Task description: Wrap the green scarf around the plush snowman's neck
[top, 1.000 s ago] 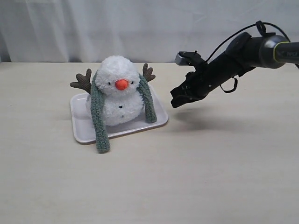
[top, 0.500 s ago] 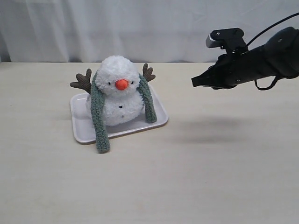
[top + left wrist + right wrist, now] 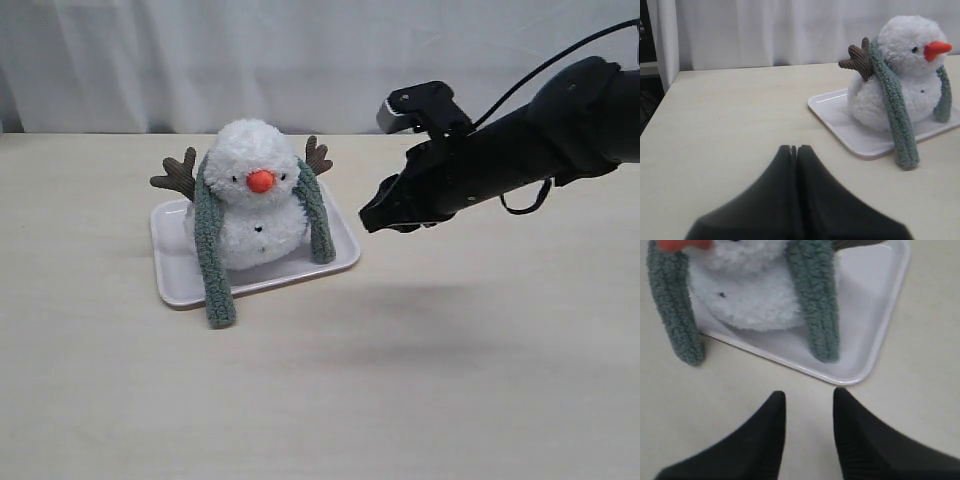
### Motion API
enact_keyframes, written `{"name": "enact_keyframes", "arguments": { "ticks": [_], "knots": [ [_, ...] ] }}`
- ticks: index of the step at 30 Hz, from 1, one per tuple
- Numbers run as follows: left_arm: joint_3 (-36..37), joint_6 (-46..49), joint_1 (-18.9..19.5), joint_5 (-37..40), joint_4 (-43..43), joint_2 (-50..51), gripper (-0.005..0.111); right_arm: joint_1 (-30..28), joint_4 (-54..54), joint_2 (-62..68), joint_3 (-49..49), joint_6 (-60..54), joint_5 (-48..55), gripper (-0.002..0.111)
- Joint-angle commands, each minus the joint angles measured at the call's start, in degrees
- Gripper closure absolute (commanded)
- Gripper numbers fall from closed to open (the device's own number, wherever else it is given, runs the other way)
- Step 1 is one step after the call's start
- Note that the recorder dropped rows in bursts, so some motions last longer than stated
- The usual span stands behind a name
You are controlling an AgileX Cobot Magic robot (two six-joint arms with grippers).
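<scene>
right gripper raised and brought toward front of table since earlier frame; rest unmoved. tray laid on pale table. plush snowman seated upright on tray. green scarf draped over it from behind, both ends hung down front, uncrossed; one end spilled over tray edge onto table. right fingers parted, nothing held; other scarf end near, ahead of tips, untouched. left gripper pressed shut, empty, well apart from snowman.

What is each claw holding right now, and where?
Nothing. The right claw hangs open and empty near the tray; the left claw is shut on nothing.
</scene>
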Motion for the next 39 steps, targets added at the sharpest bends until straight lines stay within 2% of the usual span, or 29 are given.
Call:
{"name": "enact_keyframes", "arguments": {
  "ticks": [1, 2, 4, 5, 8, 13, 16, 20, 27, 36, 39],
  "knots": [
    [0.18, -0.04, 0.03, -0.85, -0.17, -0.10, 0.107, 5.62, 0.52, 0.12, 0.30, -0.15, -6.22, 0.054],
    [0.18, -0.04, 0.03, -0.85, -0.17, -0.10, 0.107, 8.58, 0.52, 0.70, 0.30, -0.84, -10.85, 0.044],
    [0.18, -0.04, 0.03, -0.74, -0.17, -0.10, 0.107, 12.18, 0.41, 2.26, 0.30, -1.08, -19.19, 0.036],
    [0.18, -0.04, 0.03, -0.74, -0.17, -0.10, 0.107, 12.84, 0.41, 2.78, 0.30, -1.08, -21.40, 0.035],
    [0.18, -0.04, 0.03, -0.74, -0.17, -0.10, 0.107, 13.37, 0.41, 5.29, 0.30, -0.33, -27.60, 0.036],
    [0.18, -0.04, 0.03, -0.74, -0.17, -0.10, 0.107, 11.57, 0.16, 9.85, 0.07, -1.46, -28.28, 0.036],
    [0.18, -0.04, 0.03, -0.74, -0.17, -0.10, 0.107, 11.57, 0.16, 13.19, 0.07, -5.97, -30.87, 0.036],
    [0.18, -0.04, 0.03, -0.74, -0.17, -0.10, 0.107, 11.57, 0.16, 15.75, 0.07, -6.62, -34.50, 0.036],
    [0.18, -0.04, 0.03, -0.90, -0.17, -0.10, 0.107, 11.70, 0.41, 16.40, -0.07, -4.75, -37.20, 0.036],
    [0.18, -0.04, 0.03, -0.90, -0.17, -0.10, 0.107, 12.34, 0.79, 21.41, -6.68, -1.76, -34.84, 0.036],
    [0.18, -0.04, 0.03, -0.90, -0.17, -0.10, 0.107, 12.34, 1.05, 22.43, -6.92, -0.97, -34.83, 0.053]
  ]
}}
